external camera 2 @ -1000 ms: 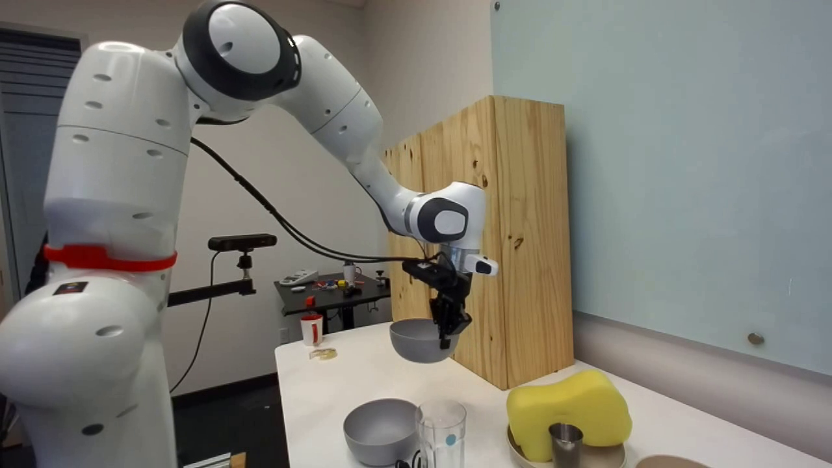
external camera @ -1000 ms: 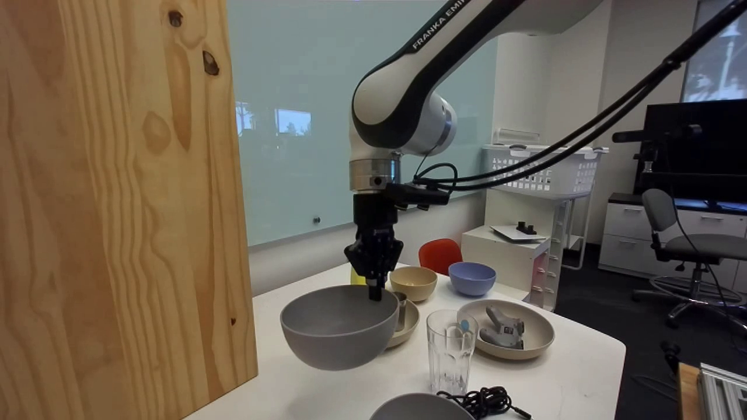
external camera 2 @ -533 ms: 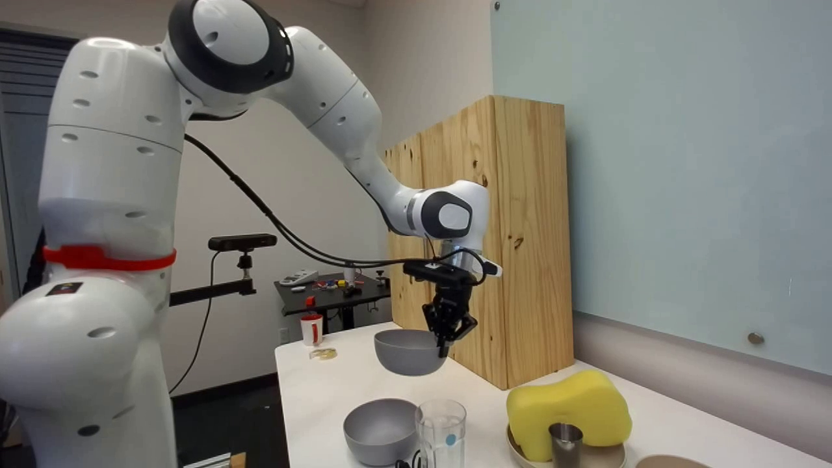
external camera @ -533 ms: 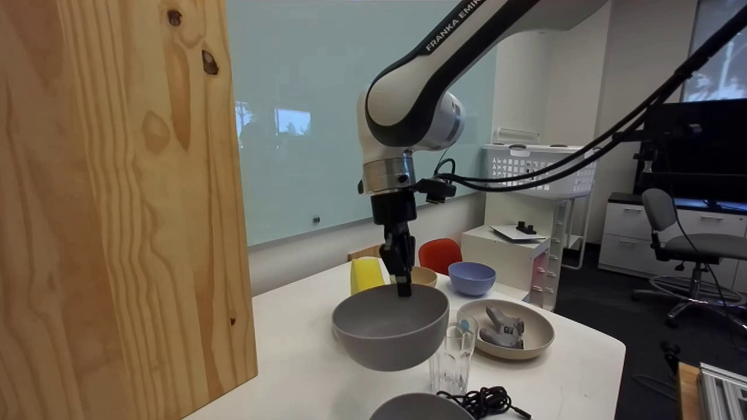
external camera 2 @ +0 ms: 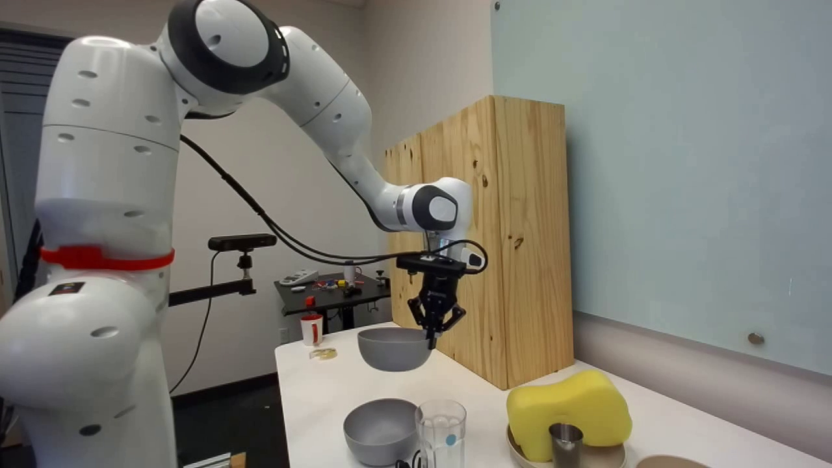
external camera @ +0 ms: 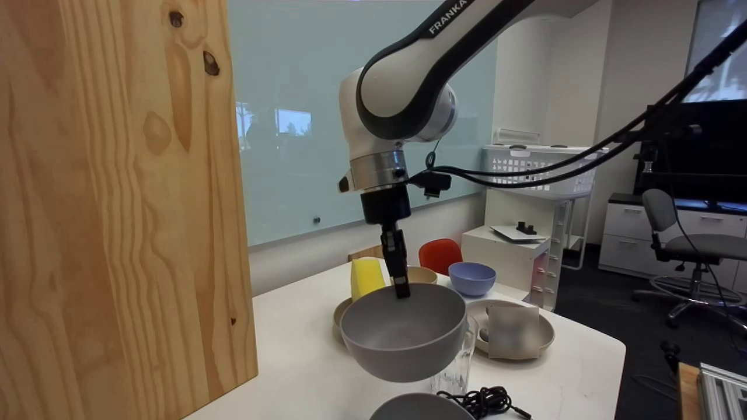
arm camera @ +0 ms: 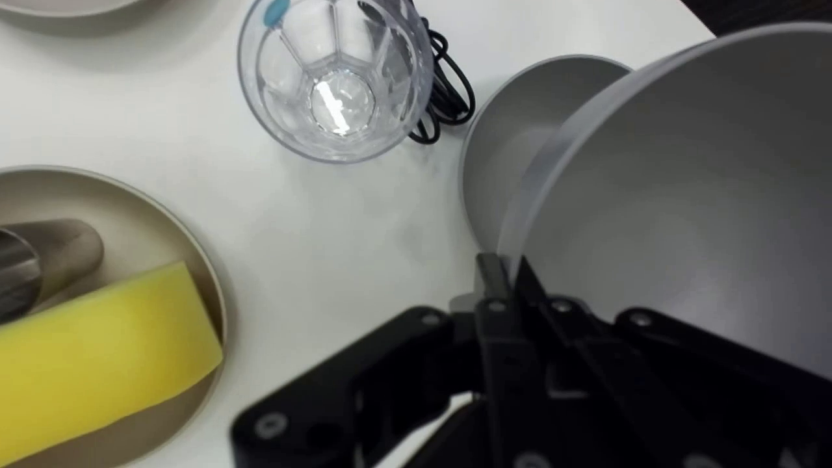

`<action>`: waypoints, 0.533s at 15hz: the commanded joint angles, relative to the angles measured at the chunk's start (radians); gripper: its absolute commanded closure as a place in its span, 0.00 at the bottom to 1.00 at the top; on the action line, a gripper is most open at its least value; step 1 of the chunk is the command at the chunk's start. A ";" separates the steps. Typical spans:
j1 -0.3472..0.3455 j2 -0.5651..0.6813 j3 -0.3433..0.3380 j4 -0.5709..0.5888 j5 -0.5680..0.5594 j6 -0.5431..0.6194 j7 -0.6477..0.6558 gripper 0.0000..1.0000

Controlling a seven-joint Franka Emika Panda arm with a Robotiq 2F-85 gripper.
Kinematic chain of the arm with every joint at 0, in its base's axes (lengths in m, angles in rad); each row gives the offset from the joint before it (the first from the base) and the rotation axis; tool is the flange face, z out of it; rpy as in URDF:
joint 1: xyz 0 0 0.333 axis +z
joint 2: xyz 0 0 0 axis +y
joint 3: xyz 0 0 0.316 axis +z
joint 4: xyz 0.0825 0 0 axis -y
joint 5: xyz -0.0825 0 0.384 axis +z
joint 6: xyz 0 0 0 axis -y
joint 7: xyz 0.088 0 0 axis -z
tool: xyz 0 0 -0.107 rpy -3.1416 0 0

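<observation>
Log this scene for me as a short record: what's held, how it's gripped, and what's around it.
Held: upper gray bowl
Grip: pincer closed on its rim
Position: in the air above the white table
On the table: lower gray bowl, clear glass, black cable, wooden cabinet, blue bowl
In beige dish: yellow block, metal cup

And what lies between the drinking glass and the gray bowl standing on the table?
A coiled black cable: the wrist view shows it between the glass and the standing bowl, which the held bowl partly hides.
</observation>
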 commanded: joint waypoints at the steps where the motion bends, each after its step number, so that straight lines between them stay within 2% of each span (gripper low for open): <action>1: -0.021 -0.035 -0.003 -0.054 0.018 0.031 -0.124 0.99; 8: -0.019 -0.108 -0.006 -0.198 0.018 0.127 -0.159 0.99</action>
